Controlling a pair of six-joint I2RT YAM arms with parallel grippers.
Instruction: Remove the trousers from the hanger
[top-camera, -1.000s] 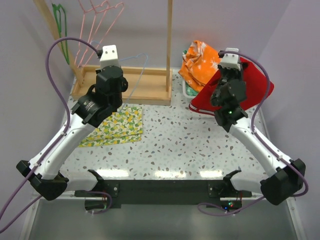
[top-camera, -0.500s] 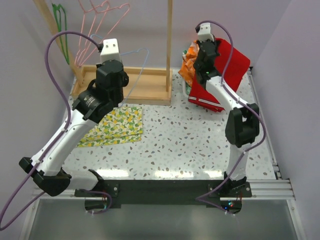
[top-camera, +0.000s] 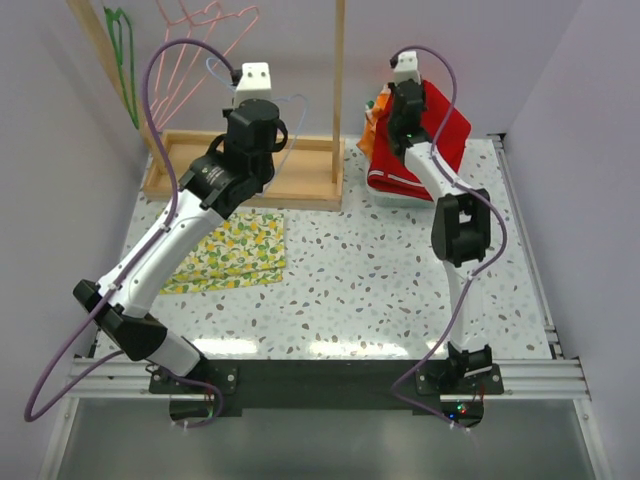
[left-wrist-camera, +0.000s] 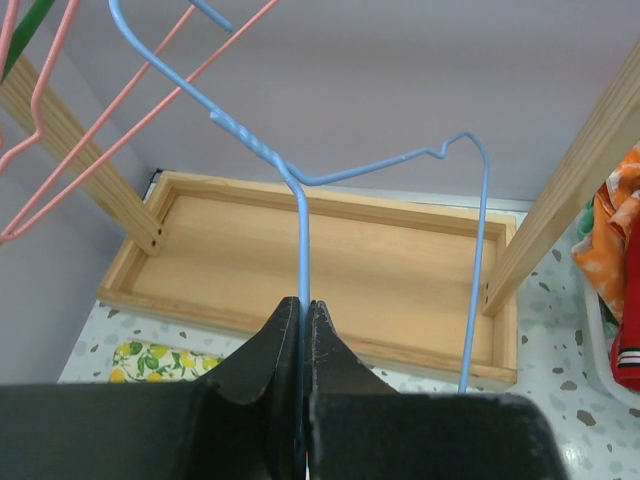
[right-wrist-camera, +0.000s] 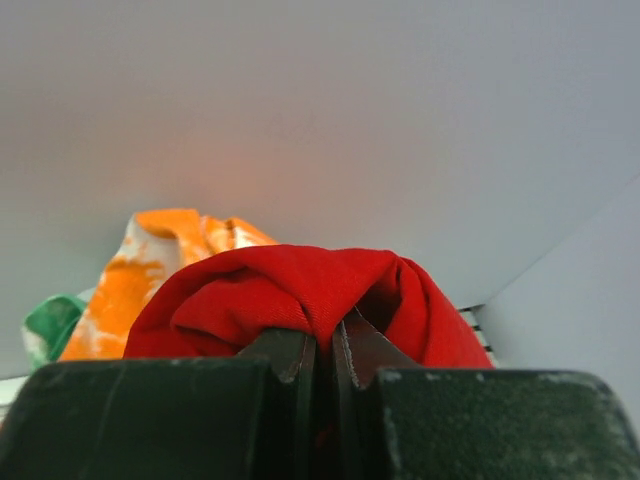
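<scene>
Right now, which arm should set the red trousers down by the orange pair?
Right. The right tool is shut on the red trousers, right beside the orange pair. The left tool is shut on the blue hanger, over the wooden rack base.

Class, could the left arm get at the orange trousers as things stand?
Probably not. The left gripper is shut on the blue hanger, the upright wooden post stands between it and the orange trousers, and the right arm crowds that corner.
</scene>
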